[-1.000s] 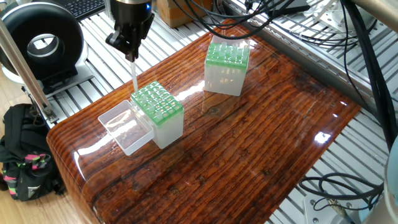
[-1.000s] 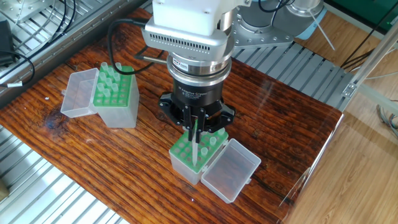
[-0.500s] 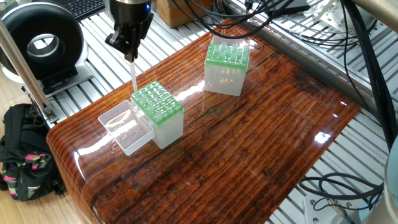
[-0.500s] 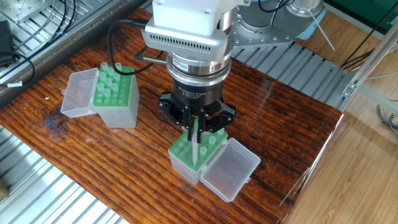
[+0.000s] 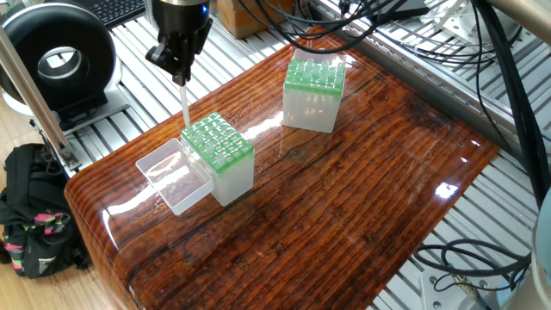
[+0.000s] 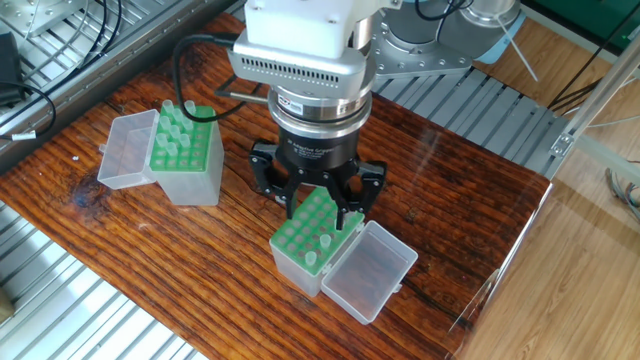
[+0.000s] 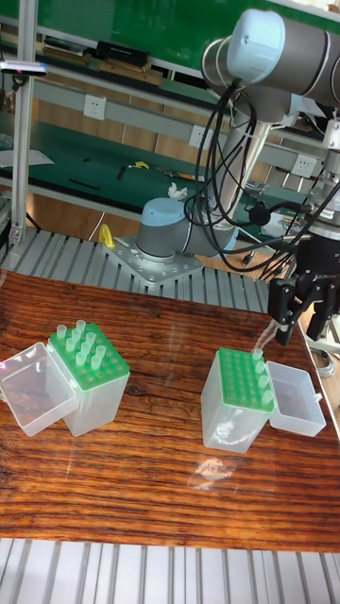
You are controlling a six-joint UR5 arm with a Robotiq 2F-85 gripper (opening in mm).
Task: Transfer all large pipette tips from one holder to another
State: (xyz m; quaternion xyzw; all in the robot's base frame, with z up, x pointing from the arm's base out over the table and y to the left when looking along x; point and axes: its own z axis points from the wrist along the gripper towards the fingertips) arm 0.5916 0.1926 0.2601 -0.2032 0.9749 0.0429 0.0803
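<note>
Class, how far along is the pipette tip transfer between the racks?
Done: a few translucent whitish pipette tips stand in the near green-topped plastic rack. In hand: nothing; the black two-finger tool hangs open above it. Left: many tips in the far green-topped rack.

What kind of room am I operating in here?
Probably a robotics lab or workshop: a wooden table on aluminium rails, the robot base behind it, and a workbench with wall sockets.
</note>
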